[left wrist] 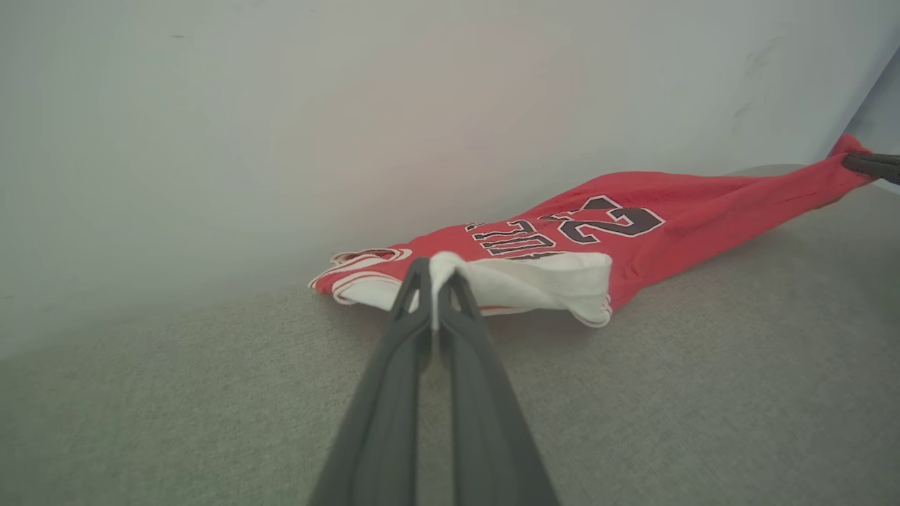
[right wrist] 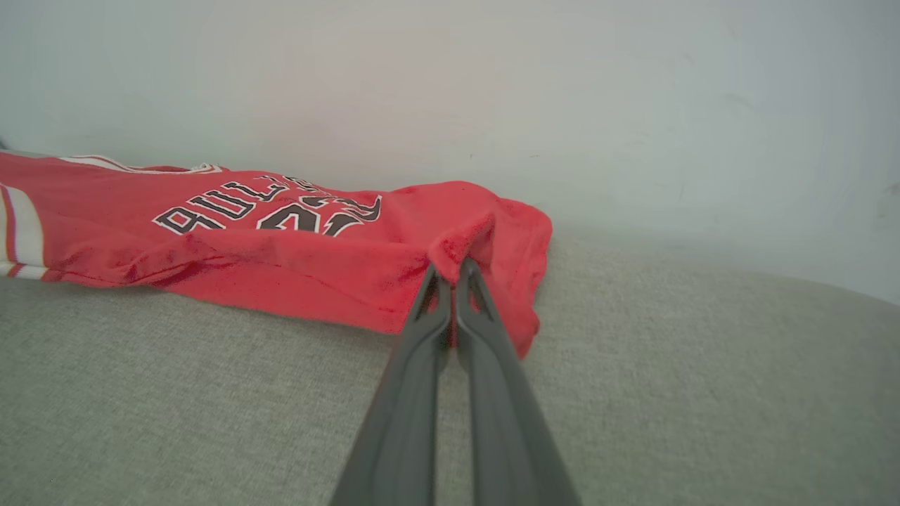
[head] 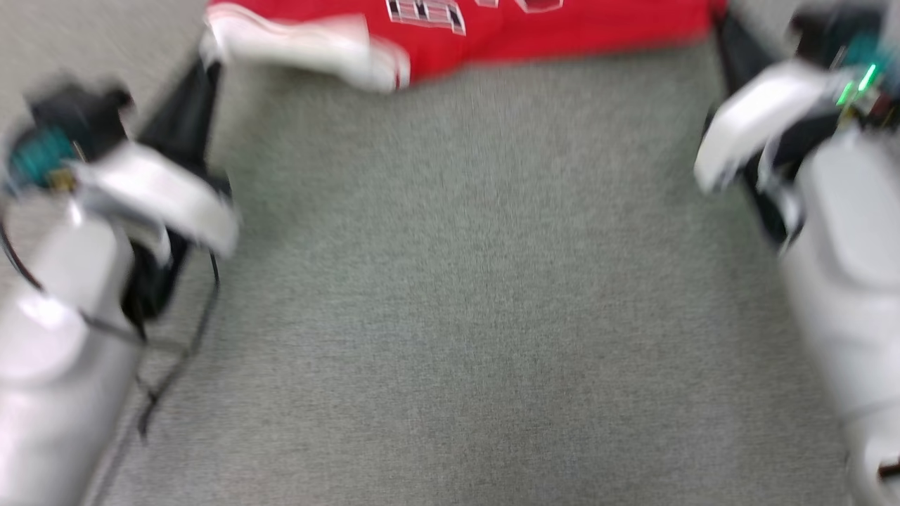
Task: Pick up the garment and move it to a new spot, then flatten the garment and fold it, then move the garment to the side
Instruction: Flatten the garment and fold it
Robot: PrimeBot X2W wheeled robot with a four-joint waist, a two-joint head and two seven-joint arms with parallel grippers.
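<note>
Garment [left wrist: 692, 214], one, seemingly taut between two clamped jaws.

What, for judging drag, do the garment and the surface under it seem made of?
Garment: thin matte red fabric, possibly mesh knit; it bunches limply where pinched. Surface: grey woven cloth or low carpet, matte; fine speckled weave shows.

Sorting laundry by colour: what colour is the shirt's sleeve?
White, with red striped trim; the sleeve shows best in the left wrist view.
</note>
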